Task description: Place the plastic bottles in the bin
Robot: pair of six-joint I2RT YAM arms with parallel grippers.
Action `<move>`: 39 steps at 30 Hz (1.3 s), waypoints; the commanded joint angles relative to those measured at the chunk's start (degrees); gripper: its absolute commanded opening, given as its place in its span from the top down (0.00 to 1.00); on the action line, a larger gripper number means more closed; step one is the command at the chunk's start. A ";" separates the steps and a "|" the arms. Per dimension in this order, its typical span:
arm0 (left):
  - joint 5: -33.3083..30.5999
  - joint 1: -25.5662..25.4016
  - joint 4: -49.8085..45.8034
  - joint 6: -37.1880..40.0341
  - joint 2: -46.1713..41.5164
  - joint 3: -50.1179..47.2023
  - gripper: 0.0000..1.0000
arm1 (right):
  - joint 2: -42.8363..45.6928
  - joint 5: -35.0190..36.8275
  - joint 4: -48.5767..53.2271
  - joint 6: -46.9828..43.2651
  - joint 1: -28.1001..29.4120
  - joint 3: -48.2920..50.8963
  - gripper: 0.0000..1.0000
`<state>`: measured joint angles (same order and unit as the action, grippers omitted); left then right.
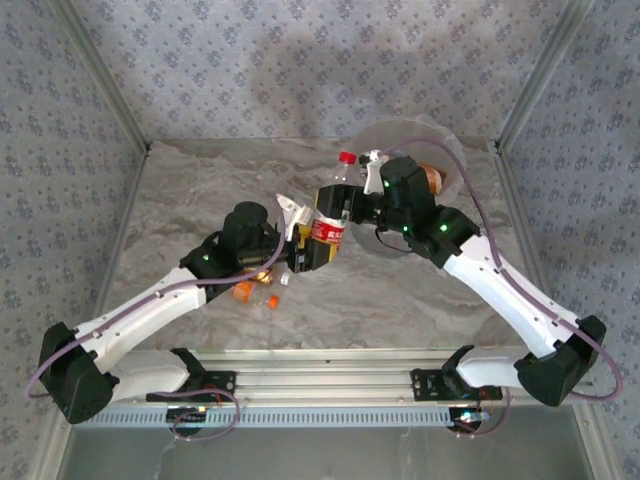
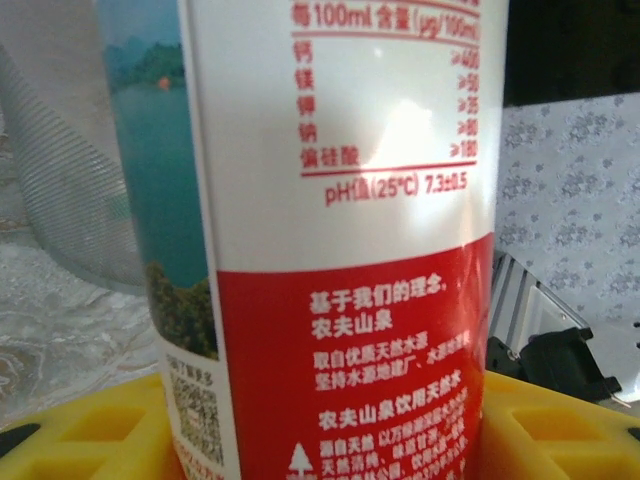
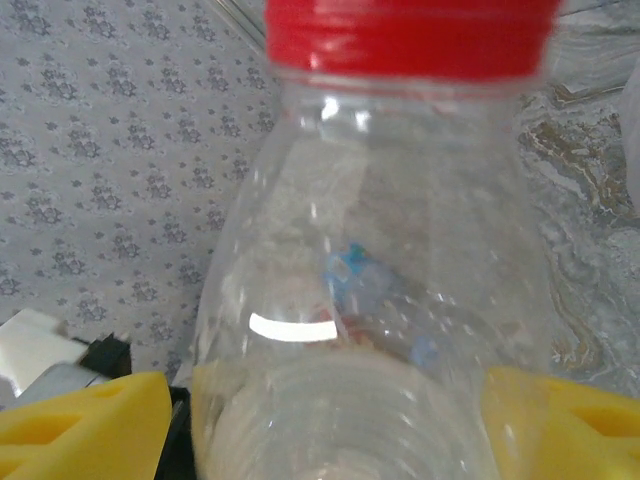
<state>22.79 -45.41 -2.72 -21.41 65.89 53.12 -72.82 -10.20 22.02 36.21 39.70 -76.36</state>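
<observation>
Red-label water bottle [image 2: 340,250] close up, pinched low on label by left tool [image 2: 325,430]. Right tool [image 3: 330,420] straddles clear shoulder under red cap [image 3: 405,35]; pressing or merely beside, cannot tell. Bottle seemingly lifted over middle of bench [image 1: 200,180], bin [image 1: 398,138] just behind right wrist. Not yet binned; drop remains. Small orange bits [image 1: 243,292] on bench, unidentifiable.

The bottle [image 3: 380,330] was clear, glossy plastic with ribbed rings low on its body, its red cap [image 3: 405,35] ridged plastic. Its label [image 2: 340,200] was smooth, shiny printed film. The bin [image 1: 410,128] looked translucent, cloudy plastic. The table [image 1: 200,190] had a matt, marble-patterned surface. The near rail [image 1: 330,385] was bare, grooved metal.
</observation>
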 commanded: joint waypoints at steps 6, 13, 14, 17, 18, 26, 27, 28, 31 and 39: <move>2.07 -0.83 1.40 1.97 -0.78 1.15 0.36 | 0.02 1.32 -0.88 -2.43 0.64 -3.18 0.35; 0.70 -0.83 -2.07 4.12 -1.32 3.92 0.00 | 2.16 1.56 0.42 -3.92 -1.41 -4.57 0.40; 0.47 -0.82 -3.09 5.04 -1.62 4.59 0.00 | 2.70 1.30 0.94 -4.25 -2.10 -4.96 0.40; -0.28 -0.82 -7.42 9.40 -2.67 7.30 0.00 | 4.04 1.30 2.71 -5.58 -4.73 -6.93 0.40; -0.45 -0.82 -8.83 10.87 -2.93 8.23 0.00 | 4.24 1.36 3.28 -6.00 -5.69 -7.73 0.40; -3.74 -0.84 -25.09 24.17 -4.72 16.11 0.00 | 4.11 2.22 2.51 -6.63 -17.16 -12.23 0.41; -4.69 -0.89 -25.63 25.07 -5.20 15.79 0.00 | 4.02 2.20 1.53 -6.21 -18.61 -12.32 0.41; -5.95 -0.82 -25.54 25.59 -5.86 14.94 0.00 | 3.78 2.87 0.58 -5.98 -19.91 -12.47 0.41; -7.77 -0.85 -22.87 25.74 -7.87 11.22 0.00 | 2.21 6.75 -0.39 -6.35 -22.46 -13.86 0.41; -8.13 -0.82 -20.98 24.88 -8.87 8.49 0.00 | -5.65 17.15 -4.49 -10.44 -25.42 -17.05 0.41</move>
<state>15.38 -45.89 -24.34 2.20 57.54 61.21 -75.61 1.74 20.51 28.60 14.83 -90.78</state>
